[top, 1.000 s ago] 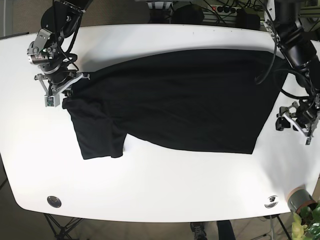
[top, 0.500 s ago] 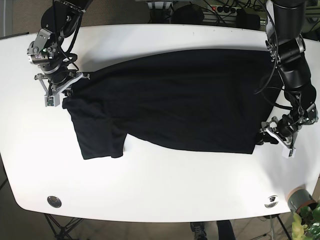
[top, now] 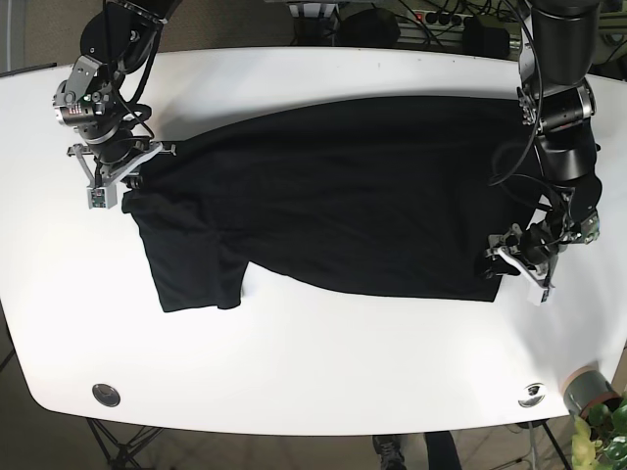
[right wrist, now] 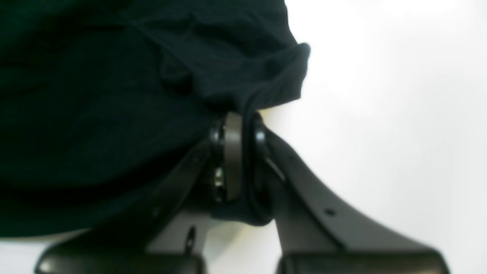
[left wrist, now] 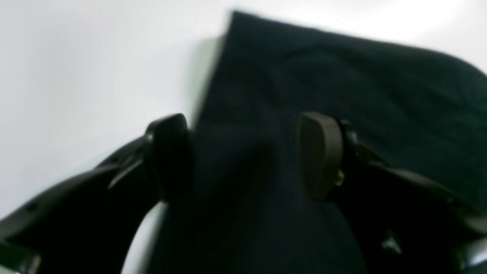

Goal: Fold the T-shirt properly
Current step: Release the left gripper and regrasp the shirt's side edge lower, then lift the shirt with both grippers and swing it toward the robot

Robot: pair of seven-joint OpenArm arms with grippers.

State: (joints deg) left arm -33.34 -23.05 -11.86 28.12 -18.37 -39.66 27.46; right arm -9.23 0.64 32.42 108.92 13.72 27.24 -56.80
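The black T-shirt [top: 343, 201] lies spread on the white table [top: 323, 362], its left end held up off it, with one sleeve pointing toward the front left. My right gripper [top: 135, 176] is at the shirt's left end and is shut on a bunched fold of the cloth [right wrist: 266, 72]; the closed jaws show in the right wrist view [right wrist: 239, 152]. My left gripper [top: 496, 266] is at the shirt's front right corner. In the left wrist view it [left wrist: 243, 156] is open, with one finger over the shirt [left wrist: 342, 76] and the other at its edge.
A grey pot with a green plant [top: 591, 394] stands at the table's front right corner. Two round fittings [top: 106, 394] [top: 532, 394] sit near the front edge. Cables and dark gear [top: 372, 24] lie behind the table.
My left arm has swung in from the table's right edge to the shirt's front right corner. My right gripper has stayed in place, holding the cloth.
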